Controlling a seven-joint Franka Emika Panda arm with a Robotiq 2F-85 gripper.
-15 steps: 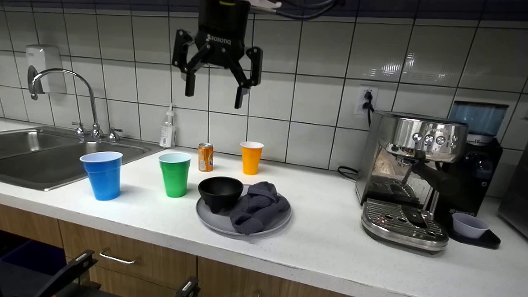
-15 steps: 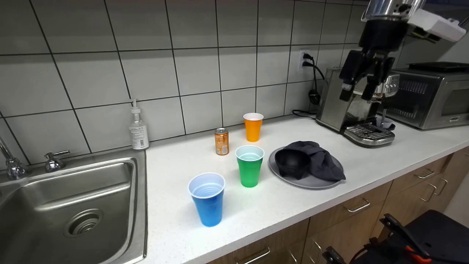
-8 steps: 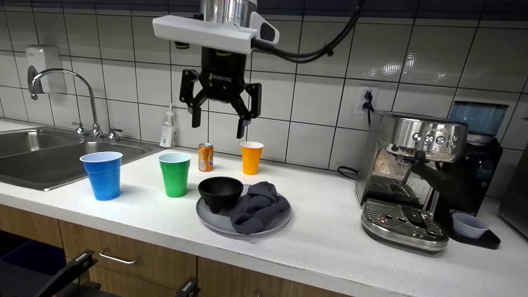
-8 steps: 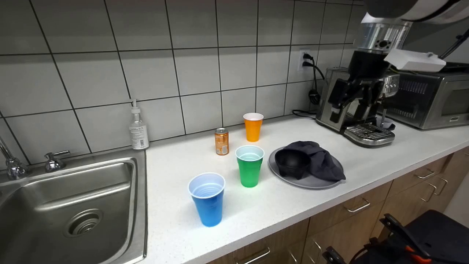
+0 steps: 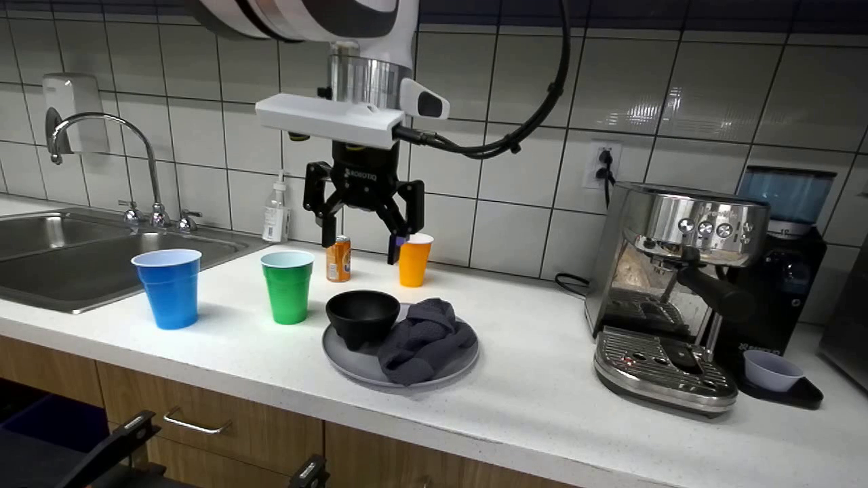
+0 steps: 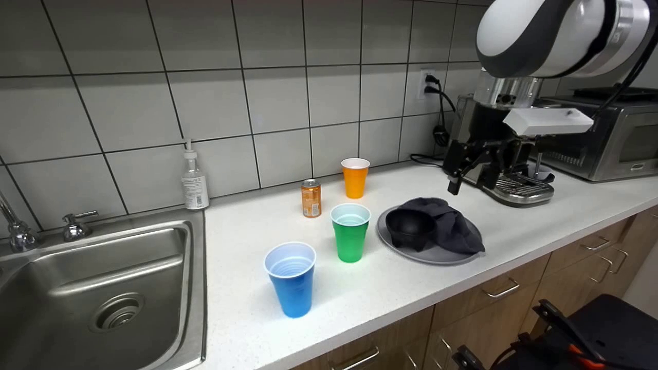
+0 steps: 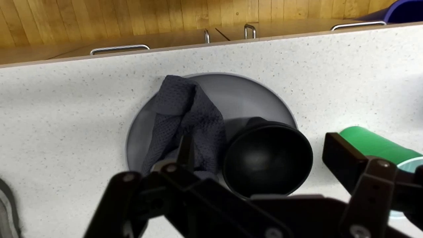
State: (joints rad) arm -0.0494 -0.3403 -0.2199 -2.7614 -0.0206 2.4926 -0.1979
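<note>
Over the counter [image 5: 529, 386] in an exterior view, the gripper [image 5: 361, 251] hangs released, its fingers [image 5: 328, 229] spread. A sink drain [image 6: 117, 312] (unseen elsewhere) shows in an exterior view. Only the wrist view catches floorboards [image 7: 132, 16], past the plate [image 7: 244, 96] where a black bowl [image 7: 267, 162] sits beside a cloth [image 7: 201, 127].

Soft shadows mark the bright counter [image 5: 529, 346] below the gripper [image 5: 361, 248]; glare flecks the wall [image 5: 519, 173] to 1 side.

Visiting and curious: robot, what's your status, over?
Gripper open, nothing held. Black footed bowl below, upright on gray plate. Dark gray cloth beside bowl, possibly in the way.
</note>
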